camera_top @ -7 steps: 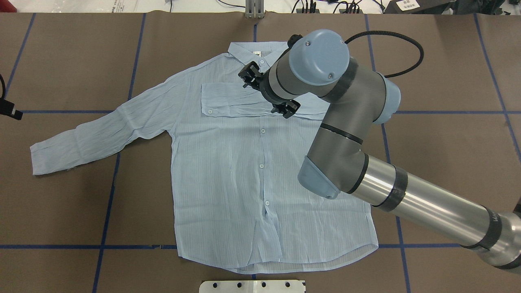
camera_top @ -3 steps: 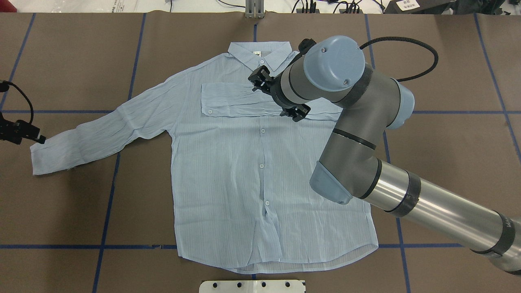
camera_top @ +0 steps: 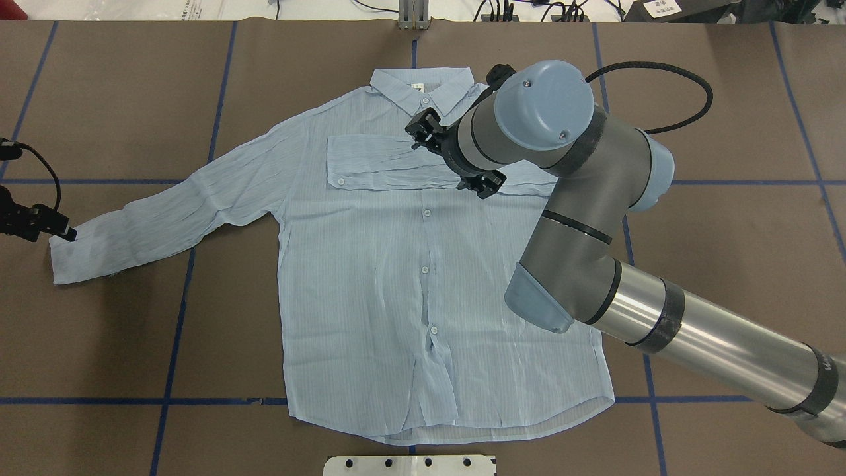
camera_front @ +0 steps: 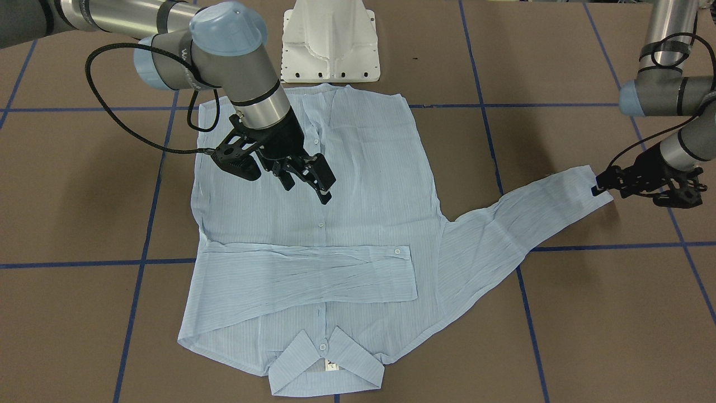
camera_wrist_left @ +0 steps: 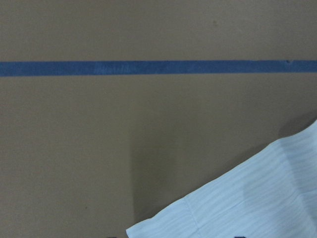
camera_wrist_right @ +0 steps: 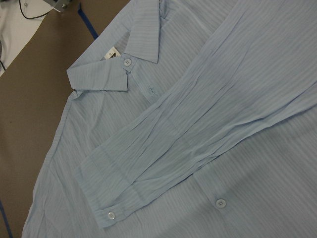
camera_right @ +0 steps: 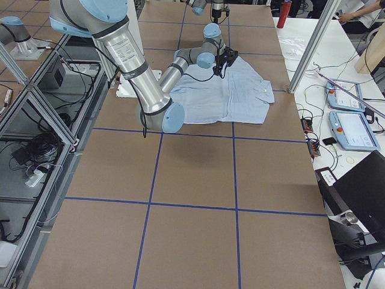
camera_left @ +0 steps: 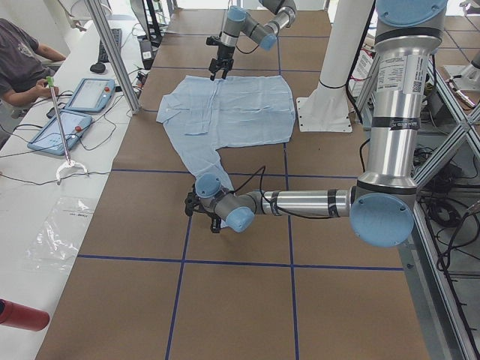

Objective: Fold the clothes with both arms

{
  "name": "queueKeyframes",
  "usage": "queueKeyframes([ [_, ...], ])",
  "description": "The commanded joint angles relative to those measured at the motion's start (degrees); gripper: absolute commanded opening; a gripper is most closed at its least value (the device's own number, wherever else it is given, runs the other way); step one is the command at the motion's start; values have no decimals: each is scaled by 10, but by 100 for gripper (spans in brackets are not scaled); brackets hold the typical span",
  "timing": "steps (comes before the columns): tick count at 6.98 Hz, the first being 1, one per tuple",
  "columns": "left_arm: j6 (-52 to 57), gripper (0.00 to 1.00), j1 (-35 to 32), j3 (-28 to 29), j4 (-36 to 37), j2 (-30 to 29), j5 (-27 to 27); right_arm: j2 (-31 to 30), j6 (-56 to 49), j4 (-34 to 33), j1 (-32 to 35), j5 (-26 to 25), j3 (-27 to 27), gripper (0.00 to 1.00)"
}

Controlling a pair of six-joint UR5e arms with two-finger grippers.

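From the front-facing view, the shirt [camera_front: 347, 184] lies flat, buttons up, on the tabletop [camera_front: 559, 313], with its collar [camera_front: 327, 364] at the operators' side. The folded sleeve [camera_front: 313, 271] is laid across the chest. The right end effector [camera_front: 306, 182] hangs above the middle of the shirt with its fingers spread wide, grasping nothing. The outstretched sleeve [camera_front: 514, 224] runs out to the robot's left. The left end effector [camera_front: 607, 186] sits low at the cuff [camera_front: 582, 184]; I cannot tell whether it has pinched the cloth.

The overhead view shows the body unfolded, with the hem [camera_top: 449, 433] flat near the robot. The left end effector's black tip meets the corner of the cuff.

In both side views the shirt's layout agrees, but the arms are too small there to judge any grip.

The left wrist view shows the cuff and a length of the sleeve on the tabletop, below a blue tape line [camera_wrist_left: 158, 67]. The right wrist view shows the folded sleeve crossing below the collar.

By my judgement, the task is early. One sleeve is folded in. The second sleeve and all the body folds are not yet done.
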Motion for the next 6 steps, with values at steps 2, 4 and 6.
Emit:
queueKeyframes([
  [2, 0, 76, 12, 5, -2, -2, 1, -6, 0, 0, 0, 0, 1, 100],
  [4, -2, 40, 12, 6, -1, 0, 1, -6, 0, 0, 0, -1, 1, 100],
  [6, -37, 0, 12, 3, -1, -4, 1, -6, 0, 0, -1, -1, 2, 100],
])
